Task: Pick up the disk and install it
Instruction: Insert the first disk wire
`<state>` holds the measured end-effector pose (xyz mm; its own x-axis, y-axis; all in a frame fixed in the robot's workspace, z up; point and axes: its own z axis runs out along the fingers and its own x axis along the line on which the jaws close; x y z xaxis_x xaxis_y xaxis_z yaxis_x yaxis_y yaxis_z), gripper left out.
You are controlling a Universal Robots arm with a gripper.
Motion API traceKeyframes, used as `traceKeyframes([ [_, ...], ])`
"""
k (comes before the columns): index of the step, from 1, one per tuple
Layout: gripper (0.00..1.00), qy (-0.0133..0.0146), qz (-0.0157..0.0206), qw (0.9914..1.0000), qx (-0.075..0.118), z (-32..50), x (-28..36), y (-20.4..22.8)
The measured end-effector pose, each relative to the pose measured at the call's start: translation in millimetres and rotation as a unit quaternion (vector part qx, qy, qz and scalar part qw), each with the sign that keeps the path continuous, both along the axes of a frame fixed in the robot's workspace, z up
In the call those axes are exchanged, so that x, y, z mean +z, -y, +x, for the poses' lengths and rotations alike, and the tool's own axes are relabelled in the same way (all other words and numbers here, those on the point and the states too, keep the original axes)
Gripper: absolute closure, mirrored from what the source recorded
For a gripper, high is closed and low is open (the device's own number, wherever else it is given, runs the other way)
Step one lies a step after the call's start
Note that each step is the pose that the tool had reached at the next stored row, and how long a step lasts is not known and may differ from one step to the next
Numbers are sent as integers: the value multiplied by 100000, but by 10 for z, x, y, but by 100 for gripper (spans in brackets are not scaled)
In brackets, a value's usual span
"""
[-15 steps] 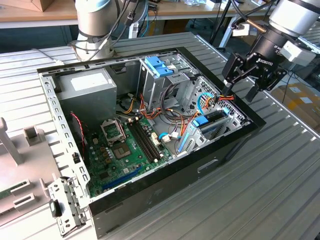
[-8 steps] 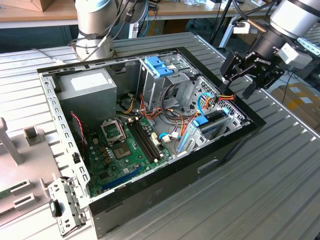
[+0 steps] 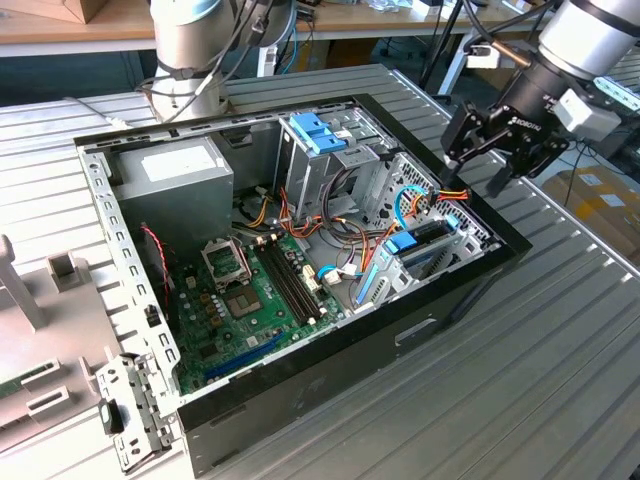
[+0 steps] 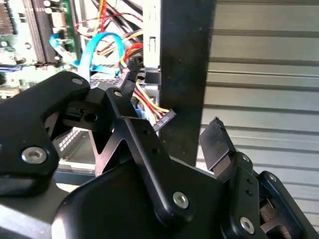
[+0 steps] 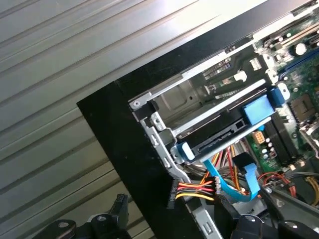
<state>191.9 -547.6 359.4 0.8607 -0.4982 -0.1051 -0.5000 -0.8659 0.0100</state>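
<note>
The disk lies in a drive bay at the corner of the open computer case on the exterior view's right. A blue tab sits on top of it. The first wrist view shows the disk's dark edge between silver rails, under the blue tab. My gripper hovers open just above that corner and holds nothing. In the second wrist view the gripper straddles the case's black wall. A plug with red, yellow and black wires hangs over that wall right under the fingers.
Inside the case are a grey power-supply box, the green motherboard and an upper drive cage with a blue latch. The arm's base stands behind the case. Loose metal parts lie at the left, on the ribbed metal table.
</note>
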Motion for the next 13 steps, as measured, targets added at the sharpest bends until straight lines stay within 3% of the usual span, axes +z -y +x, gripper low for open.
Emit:
traceKeyframes([
  [1,22,552,-4,99998,3,0,-1,0],
  [2,22,1566,-1,99988,5,0,-3,0],
  [4,22,2492,5,99969,1,0,-5,1],
  [9,22,2574,-68,99967,-89,0,-5,-1],
  [13,22,2567,-660,99940,-2207,0,-9,0],
])
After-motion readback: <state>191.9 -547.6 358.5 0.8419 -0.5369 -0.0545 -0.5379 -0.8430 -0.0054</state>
